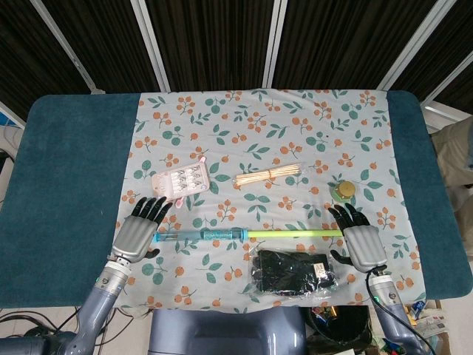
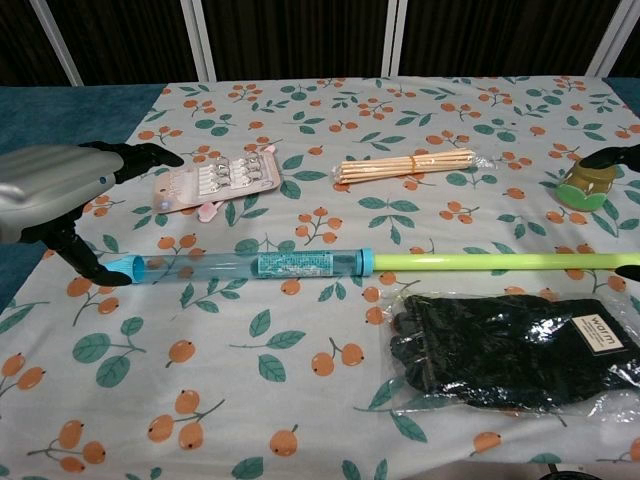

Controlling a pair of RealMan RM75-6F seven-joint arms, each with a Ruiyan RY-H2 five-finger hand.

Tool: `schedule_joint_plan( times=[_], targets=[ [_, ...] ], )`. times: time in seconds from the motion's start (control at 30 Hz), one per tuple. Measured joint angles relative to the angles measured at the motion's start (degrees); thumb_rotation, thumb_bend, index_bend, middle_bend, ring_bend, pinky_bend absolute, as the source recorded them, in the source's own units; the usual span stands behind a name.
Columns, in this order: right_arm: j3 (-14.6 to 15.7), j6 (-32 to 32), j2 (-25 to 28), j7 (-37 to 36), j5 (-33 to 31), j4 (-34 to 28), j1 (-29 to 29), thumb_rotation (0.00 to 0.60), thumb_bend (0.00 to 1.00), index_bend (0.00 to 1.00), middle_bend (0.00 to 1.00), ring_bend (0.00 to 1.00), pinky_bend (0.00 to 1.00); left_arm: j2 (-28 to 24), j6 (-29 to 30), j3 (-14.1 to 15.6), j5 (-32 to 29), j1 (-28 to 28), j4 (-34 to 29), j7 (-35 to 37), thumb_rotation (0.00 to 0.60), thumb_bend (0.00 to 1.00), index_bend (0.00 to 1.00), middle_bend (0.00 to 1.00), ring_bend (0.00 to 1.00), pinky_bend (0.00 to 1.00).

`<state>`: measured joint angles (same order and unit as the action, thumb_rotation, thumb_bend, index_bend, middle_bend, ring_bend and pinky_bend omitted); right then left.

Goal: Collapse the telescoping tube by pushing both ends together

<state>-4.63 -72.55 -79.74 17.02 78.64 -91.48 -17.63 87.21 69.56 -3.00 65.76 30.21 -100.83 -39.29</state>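
Head view: telescoping tube with a clear blue plastic barrel and a thin yellow-green inner rod [image 1: 247, 234] lies flat on the floral cloth of the desk [image 1: 74, 170], running left-right, fully extended. My left robot hand [image 1: 140, 231] sits palm down at the blue end, fingers spread, nothing held. My right robot hand [image 1: 362, 240] sits palm down at the yellow-green end, fingers spread, nothing held; rod tip is right at its thumb side, can't tell if touching.

Chest view: blue barrel end of the tube [image 2: 250, 265] sits just beside my left robot hand's [image 2: 60, 195] lower fingers [image 2: 85, 262]; contact unclear. Right robot hand is mostly out of frame here, only dark fingertips [image 2: 615, 155] at the right edge.

Other items on the cloth:
- black knit gloves in a clear plastic bag [image 1: 294, 272], just below the rod, labelled "warm"
- bundle of thin wooden sticks [image 1: 270, 176], above the tube
- pink card of small clips [image 1: 179, 181], above my left robot hand
- small round green-yellow object [image 1: 343, 191], above my right robot hand
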Motion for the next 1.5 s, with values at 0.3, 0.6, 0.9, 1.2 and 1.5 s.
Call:
schedule_joint_plan(
  times=[0.3,0.6,0.9,1.2,1.5],
  targets=[
    [0.06,-0.14,0.09,0.04,0.17,-0.22,0.04,0.6,0.13,0.13,0.08,0.01,0.16,0.01,0.16,0.12,-0.07,-0.2,0.09,0.11,0.6,0.05,0.02,0.0,0.0,0.0],
    [0.16,-0.19,0.09,0.16,0.36,-0.46,0.04,0.6,0.13,0.13,0.08,0.01,0.16,-0.2,0.23,-0.08,-0.17,-0.06,-0.23,-0.48,0.6,0.06,0.03,0.0,0.0,0.0],
    [-0.03,-0.09,0.0,-0.03,0.06,-0.34,0.0,0.6,0.12,0.13,0.08,0.01,0.16,0.95,-0.04,-0.5,-2.18,0.17,0.98,-1.41,0.6,0.08,0.12,0.04,0.0,0.0],
    [-0.17,0.04,0.0,-0.37,-0.27,-0.32,-0.01,0.6,0.13,0.13,0.08,0.01,0.16,3.31,-0.11,-1.2,-6.15,0.67,3.0,-4.46,0.6,0.13,0.27,0.11,0.0,0.0],
    [-0.29,0.04,0.03,-0.8,-0.38,-0.41,-0.02,0.6,0.14,0.13,0.08,0.01,0.16,5.62,0.16,-2.32,-9.88,1.69,4.29,-7.32,0.6,0.21,0.35,0.15,0.0,0.0]
  ],
)
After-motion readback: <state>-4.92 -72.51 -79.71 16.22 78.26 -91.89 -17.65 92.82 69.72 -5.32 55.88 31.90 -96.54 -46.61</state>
